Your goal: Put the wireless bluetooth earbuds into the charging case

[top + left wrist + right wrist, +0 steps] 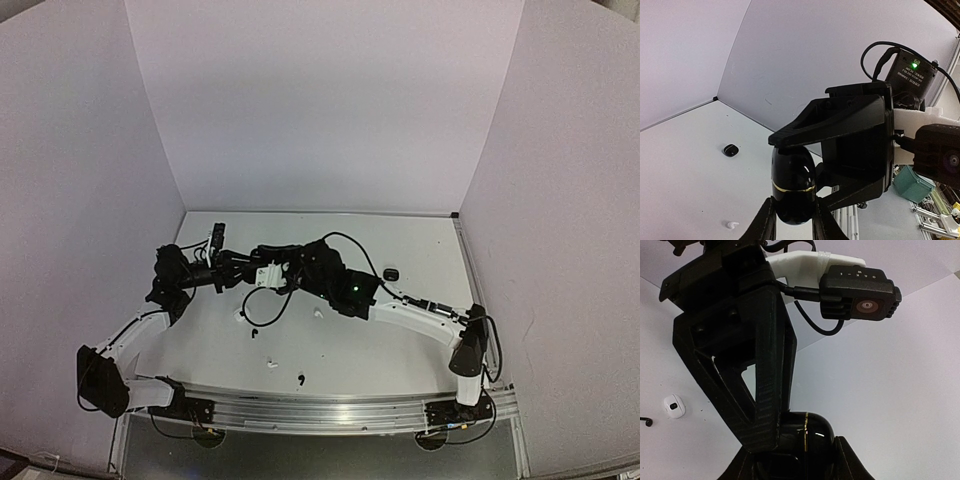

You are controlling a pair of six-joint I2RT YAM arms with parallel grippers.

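A glossy black charging case [792, 172] with a thin gold band hangs in the air between both grippers. My left gripper [793, 202] is shut on its lower end, one finger pressing each side. My right gripper [800, 452] is shut on the same case [815, 435] from the opposite side, its jaws crossing the left ones. In the top view the two grippers meet at the table's middle left [262, 275]. A white earbud [731, 225] lies on the table below. Another white earbud [270, 361] and a black earbud [301, 379] lie near the front edge.
A second small black case [391, 273] sits on the table right of centre, also seen from the left wrist [730, 150]. A white case [674, 406] lies on the table with a black earbud [646, 422] beside it. White walls enclose three sides.
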